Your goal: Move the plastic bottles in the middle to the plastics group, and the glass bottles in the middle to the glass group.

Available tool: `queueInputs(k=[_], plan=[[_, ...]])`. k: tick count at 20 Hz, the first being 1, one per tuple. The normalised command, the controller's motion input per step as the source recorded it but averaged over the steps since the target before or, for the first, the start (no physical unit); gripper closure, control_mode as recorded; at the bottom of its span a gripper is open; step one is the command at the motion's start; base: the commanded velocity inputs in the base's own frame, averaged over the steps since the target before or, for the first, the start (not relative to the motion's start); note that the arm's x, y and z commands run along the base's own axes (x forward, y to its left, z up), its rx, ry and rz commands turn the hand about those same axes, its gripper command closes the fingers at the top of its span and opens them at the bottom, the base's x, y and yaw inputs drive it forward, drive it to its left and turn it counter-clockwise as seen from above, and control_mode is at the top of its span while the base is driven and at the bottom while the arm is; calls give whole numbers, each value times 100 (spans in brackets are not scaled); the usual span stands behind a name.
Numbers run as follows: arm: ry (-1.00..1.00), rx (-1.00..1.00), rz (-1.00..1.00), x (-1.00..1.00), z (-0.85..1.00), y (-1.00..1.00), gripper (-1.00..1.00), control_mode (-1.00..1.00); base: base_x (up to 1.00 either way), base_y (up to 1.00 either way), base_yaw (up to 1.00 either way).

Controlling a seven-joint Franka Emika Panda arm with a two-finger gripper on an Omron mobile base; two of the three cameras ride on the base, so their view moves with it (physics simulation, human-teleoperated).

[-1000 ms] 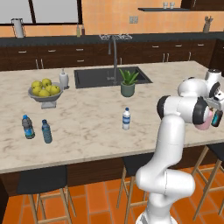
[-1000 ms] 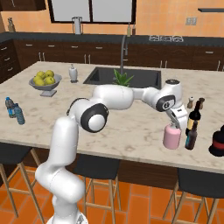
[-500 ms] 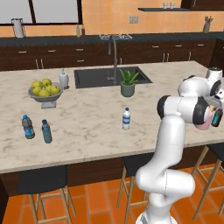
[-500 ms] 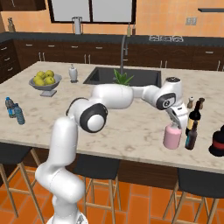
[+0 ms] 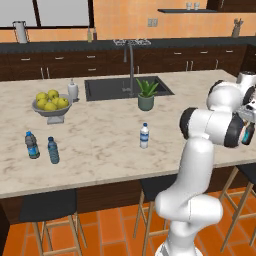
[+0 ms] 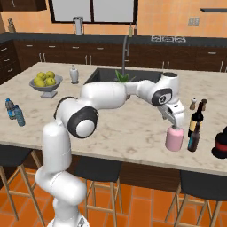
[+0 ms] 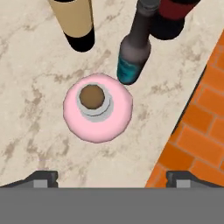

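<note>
Directly under your pincer (image 6: 176,119) stands the pink bottle (image 7: 98,107), upright on the marble surface (image 6: 133,128), near its edge. Pincer spread wide, gripping nothing. Just beyond it, the slim dark bottle (image 7: 133,52) and wine bottle (image 7: 76,22), tops cut off. Water bottle (image 5: 144,135) sits far off mid-surface.

Claw (image 6: 175,119): formerly closed on the squat pink bottle with brown stopper (image 6: 174,138); now spread wide and lifted just above the stopper. Bottle: now free-standing on the marble table (image 6: 133,133), beside the slim dark teal-labelled bottle (image 6: 193,138).
</note>
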Motion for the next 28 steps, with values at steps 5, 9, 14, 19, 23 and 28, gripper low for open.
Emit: queueInputs(k=[5, 9, 14, 19, 23, 28], plan=[[6, 0, 33, -7, 12, 100, -100, -100, 0, 0, 0], [9, 0, 39, 0, 3, 100, -100, -100, 0, 0, 0], [3, 0, 48, 1, 0, 100, -100, -100, 0, 0, 0], [7, 0, 64, 3, 0, 100, -100, -100, 0, 0, 0], [3, 0, 63, 0, 3, 99, -100, -100, 0, 0, 0], [-6, -1, 31, -2, 0, 73, -100, -100, 0, 0, 0]])
